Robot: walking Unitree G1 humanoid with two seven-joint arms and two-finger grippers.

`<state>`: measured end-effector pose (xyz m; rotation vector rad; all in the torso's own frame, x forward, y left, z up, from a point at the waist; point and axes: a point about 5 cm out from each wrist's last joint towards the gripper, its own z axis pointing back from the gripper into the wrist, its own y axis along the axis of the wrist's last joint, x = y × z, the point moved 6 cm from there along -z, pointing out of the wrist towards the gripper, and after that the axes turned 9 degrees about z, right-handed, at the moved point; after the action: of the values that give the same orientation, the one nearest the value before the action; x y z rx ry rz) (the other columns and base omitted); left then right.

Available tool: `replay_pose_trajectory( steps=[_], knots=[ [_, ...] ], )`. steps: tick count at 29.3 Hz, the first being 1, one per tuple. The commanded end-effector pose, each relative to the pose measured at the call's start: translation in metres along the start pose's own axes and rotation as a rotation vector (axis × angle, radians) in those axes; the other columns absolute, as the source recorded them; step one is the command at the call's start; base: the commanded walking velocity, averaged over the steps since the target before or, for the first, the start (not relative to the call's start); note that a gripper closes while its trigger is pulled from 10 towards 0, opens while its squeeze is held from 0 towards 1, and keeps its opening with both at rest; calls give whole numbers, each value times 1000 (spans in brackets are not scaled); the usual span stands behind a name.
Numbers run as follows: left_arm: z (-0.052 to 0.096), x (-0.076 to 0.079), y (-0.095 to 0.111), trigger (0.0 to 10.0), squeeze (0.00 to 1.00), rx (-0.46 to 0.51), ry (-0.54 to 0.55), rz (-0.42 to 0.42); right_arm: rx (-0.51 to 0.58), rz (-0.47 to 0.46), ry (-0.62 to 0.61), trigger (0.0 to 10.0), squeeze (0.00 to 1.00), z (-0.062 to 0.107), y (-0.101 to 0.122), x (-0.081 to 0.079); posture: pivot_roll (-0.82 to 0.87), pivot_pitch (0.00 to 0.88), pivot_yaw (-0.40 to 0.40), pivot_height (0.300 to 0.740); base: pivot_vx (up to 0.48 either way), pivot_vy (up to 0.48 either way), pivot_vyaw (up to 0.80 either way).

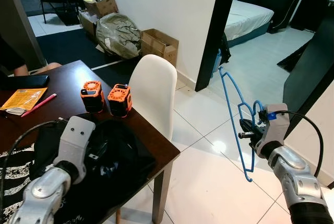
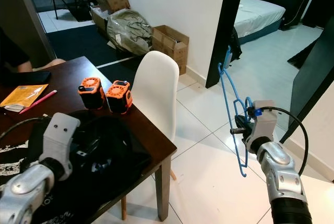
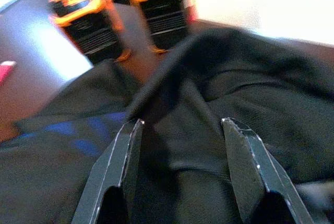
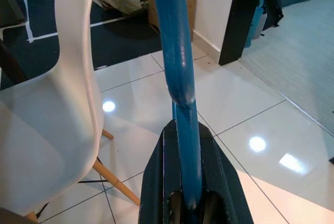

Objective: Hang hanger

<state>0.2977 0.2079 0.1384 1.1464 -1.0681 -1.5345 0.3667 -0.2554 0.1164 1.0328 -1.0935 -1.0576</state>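
Observation:
A thin blue hanger point(image 1: 233, 110) stands upright in the air over the tiled floor, right of the white chair. My right gripper point(image 1: 249, 133) is shut on the hanger's middle; in the right wrist view the blue bar point(image 4: 180, 93) runs straight up from between the black fingers point(image 4: 156, 187). My left gripper point(image 3: 180, 130) is open just above a black garment point(image 1: 117, 153) that lies on the dark table point(image 1: 62, 85). Its two fingertips point(image 3: 128, 135) hover over a fold of the cloth, with nothing held.
Two orange-and-black devices point(image 1: 107, 97) stand on the table behind the garment. A white chair point(image 1: 154, 91) sits at the table's right edge. A black door frame point(image 1: 214, 31) opens to a bedroom. Cardboard boxes point(image 1: 159, 44) line the wall. A person's arm point(image 1: 36, 68) rests at the far table side.

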Motion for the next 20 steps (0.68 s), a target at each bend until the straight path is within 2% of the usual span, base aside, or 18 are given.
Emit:
replay_pose_trajectory(
  steps=[1, 6, 8, 10, 15, 18, 19, 20],
  knots=[
    [0, -12, -1, 10000, 0, 4, 47, -33, 7, 9, -17, 10000, 0, 0, 1, 7, 27, 44, -42, 740, 0, 0, 0],
    [0, -15, 7, 10000, 0, 37, 54, -34, 8, 11, -16, 10000, 0, 0, 2, 7, 28, 44, -43, 740, 0, 0, 0],
    [-2, -11, 20, 10000, 0, 85, 39, -36, 11, 11, -12, 10000, 0, -1, 2, 6, 28, 43, -43, 740, 0, 0, 0],
    [-4, -8, 22, 10000, 0, 91, 30, -45, 12, 10, -10, 10000, 0, -1, 2, 5, 28, 43, -43, 740, 0, 0, 0],
    [-7, 1, 14, 10000, 0, 73, -7, -64, 15, 11, -11, 10000, 0, 0, 3, 6, 15, 44, -37, 740, 0, 0, 0],
    [-10, 15, 6, 10000, 0, 64, -81, -18, 17, 17, -19, 10000, 0, 2, 4, 10, 8, 44, -35, 740, 0, 0, 0],
    [-12, 20, 0, 8824, 0, 40, -122, 24, 19, 21, -23, 10000, 0, 2, 5, 11, 1, 41, -33, 740, 0, 0, 0],
    [-13, 23, -4, 8824, 0, 24, -146, 53, 19, 25, -25, 10000, 0, 3, 5, 13, 1, 41, -33, 740, 0, 0, 0]
  ],
)
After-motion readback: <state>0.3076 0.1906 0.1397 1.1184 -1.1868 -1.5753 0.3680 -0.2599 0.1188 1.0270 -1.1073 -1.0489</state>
